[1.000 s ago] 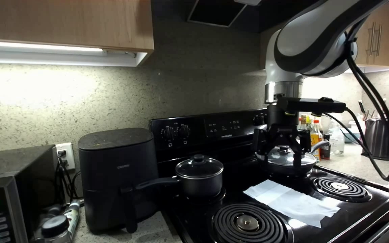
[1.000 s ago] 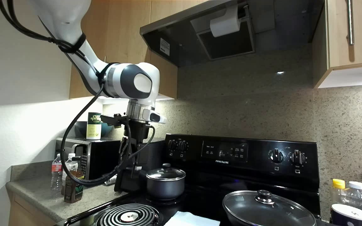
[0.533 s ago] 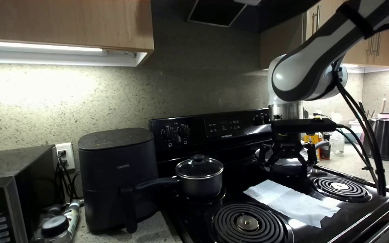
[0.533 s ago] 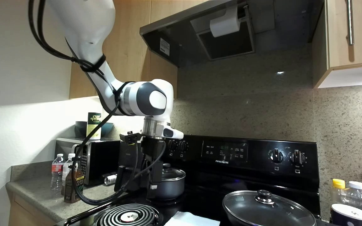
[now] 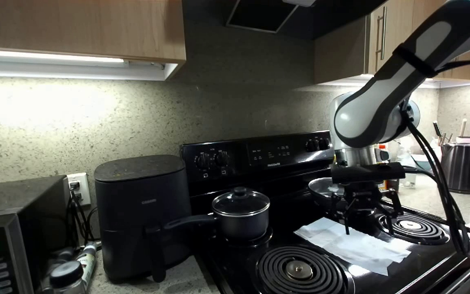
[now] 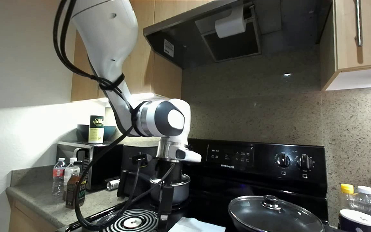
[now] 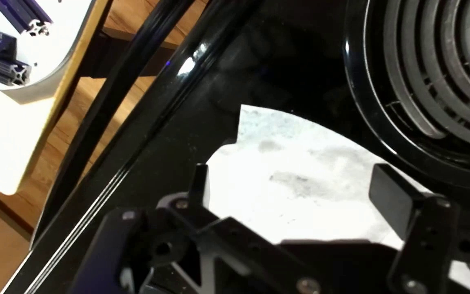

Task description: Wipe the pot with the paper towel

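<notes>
Wrist view alone shows us floor (image 7: 0, 249) past the stove edge (image 7: 92, 209). Gripper (image 7: 296, 192) spread wide over the paper towel (image 7: 292, 163); lidded pot (image 5: 241, 222) at back-left corner, contents unclear.

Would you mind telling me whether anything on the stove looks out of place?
The paper towel looks odd: it lies beside a coil burner, an unusual spot for paper, and shows greyish marks in the wrist view, perhaps dirt or shadow.

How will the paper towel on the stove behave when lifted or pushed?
The paper towel looks thin, so it likely droops when lifted. Lying nearly flat on the glossy stovetop, it may slide or bunch when pushed.
</notes>
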{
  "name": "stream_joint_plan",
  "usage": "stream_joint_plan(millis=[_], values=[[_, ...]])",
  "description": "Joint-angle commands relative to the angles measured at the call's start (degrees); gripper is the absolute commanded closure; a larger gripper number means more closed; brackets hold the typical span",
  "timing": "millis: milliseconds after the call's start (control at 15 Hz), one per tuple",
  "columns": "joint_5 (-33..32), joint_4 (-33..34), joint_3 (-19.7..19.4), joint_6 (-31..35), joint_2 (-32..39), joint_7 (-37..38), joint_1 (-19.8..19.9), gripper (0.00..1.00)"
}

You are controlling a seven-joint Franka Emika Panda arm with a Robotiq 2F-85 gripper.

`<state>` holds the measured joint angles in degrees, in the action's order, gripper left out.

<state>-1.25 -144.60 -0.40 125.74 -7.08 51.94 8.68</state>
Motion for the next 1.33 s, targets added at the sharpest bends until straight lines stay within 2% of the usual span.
stream_joint_plan(millis=[0,200,333,400,600,667,933,1133,1267], values=[[-0.4,-0.7,-1.9,2.9,3.2,2.9,0.0,0.00],[0.1,0.3,-3.6,5.2,6.9,1.4,-0.2,0.00],[1.9,1.1,-4.0,5.4,7.5,-2.5,-0.9,0.00],[0.2,0.4,-4.2,4.3,6.5,0.3,-0.9,0.00],[0.5,1.2,-4.3,4.5,7.5,-0.3,-1.4,0.00],[-1.4,2.1,-4.6,6.6,9.6,3.1,-1.3,0.00],[-5.8,4.7,-6.6,12.2,14.3,8.0,-1.0,0.00],[-6.0,8.1,-8.4,14.1,18.2,8.8,-1.7,0.00],[-5.5,10.1,-9.1,14.2,20.2,8.7,-2.2,0.05]])
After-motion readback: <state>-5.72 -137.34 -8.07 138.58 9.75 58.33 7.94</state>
